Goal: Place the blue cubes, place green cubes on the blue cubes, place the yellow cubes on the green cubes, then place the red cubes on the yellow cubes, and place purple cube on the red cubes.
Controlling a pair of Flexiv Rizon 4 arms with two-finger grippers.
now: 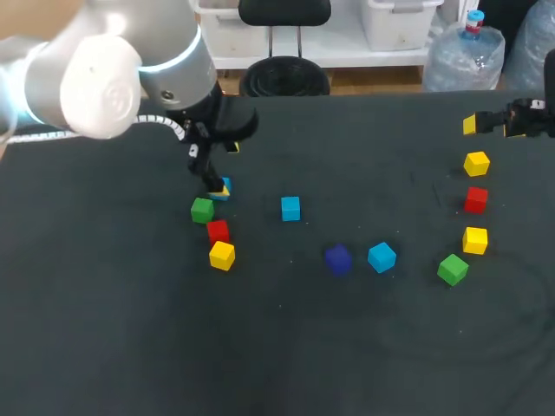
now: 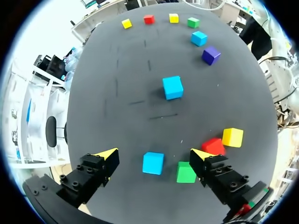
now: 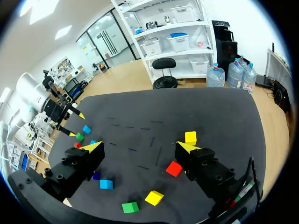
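1. Step in hand, by my judgement: gathering blue cubes. Your left gripper (image 2: 154, 155) hung spread over one blue cube (image 2: 153, 163), touching nothing; a green cube (image 2: 186, 172) lay just beside.
2. Your right gripper (image 3: 138, 147): spread, empty, well apart.
3. Next call: descend squarely, then pinch it.

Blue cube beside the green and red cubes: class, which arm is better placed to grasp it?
Left: the left gripper hangs open around the small blue cube; the right gripper is far away.
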